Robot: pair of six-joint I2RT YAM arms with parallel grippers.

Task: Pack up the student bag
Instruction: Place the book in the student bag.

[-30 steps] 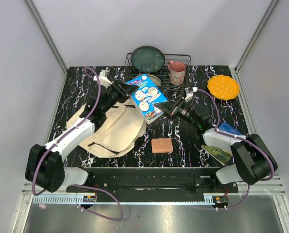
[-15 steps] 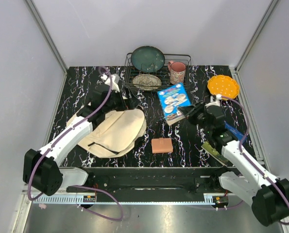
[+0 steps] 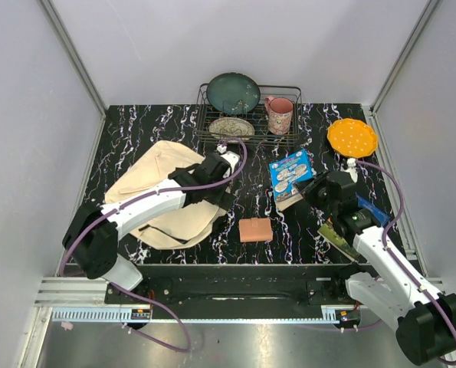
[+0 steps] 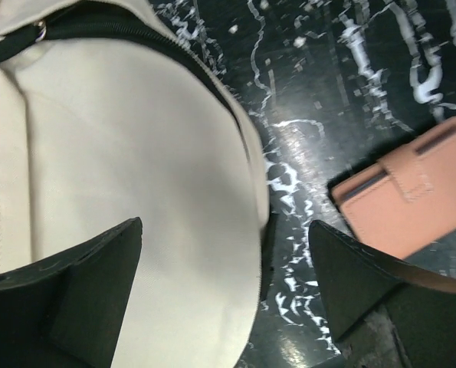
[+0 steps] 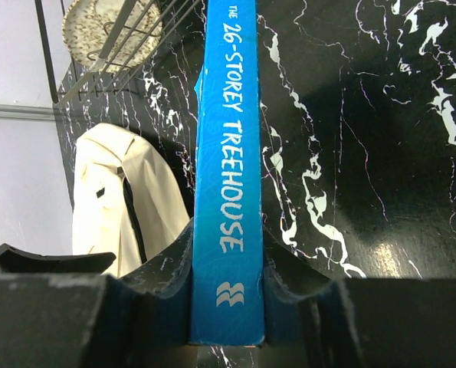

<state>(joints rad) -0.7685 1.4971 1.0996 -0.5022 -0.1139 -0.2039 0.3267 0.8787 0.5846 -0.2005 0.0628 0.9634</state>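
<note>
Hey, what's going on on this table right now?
Two robot arms are packing a student bag. The right gripper is shut on a blue book, The 26-Storey Treehouse, holding it off to the right of the bag, so it is not packed yet. The left gripper hangs open over the bag's rounded edge, gripping nothing. A pink wallet lies just beside the bag.
</note>
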